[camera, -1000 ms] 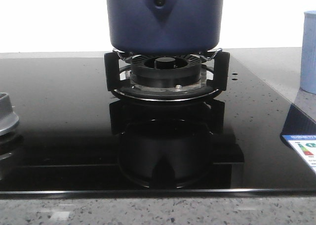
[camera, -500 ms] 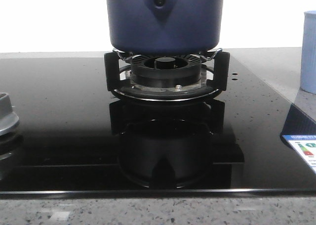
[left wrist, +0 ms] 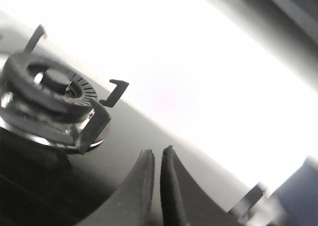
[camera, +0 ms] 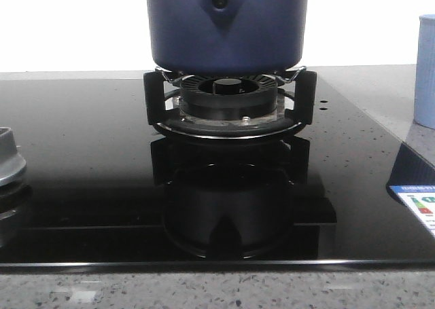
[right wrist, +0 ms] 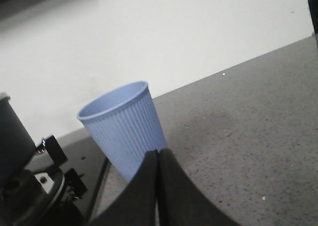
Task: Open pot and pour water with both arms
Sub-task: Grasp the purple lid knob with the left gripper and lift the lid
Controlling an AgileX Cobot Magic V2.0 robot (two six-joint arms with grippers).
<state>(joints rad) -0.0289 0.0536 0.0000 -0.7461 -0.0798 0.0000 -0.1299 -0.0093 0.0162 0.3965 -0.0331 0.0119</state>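
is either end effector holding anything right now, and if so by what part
Nothing is held. The left end effector and the right end effector are both closed on empty air; the pot sits untouched on the burner.

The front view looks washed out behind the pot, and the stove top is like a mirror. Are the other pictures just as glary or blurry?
Front view: white blown-out backdrop behind the pot; the glossy cooktop mirrors the burner. Left wrist view: a broad overexposed band, the whole picture soft, the fingers blurred. Right wrist view: evenly lit, the cup fairly sharp, the fingers dark and out of focus.
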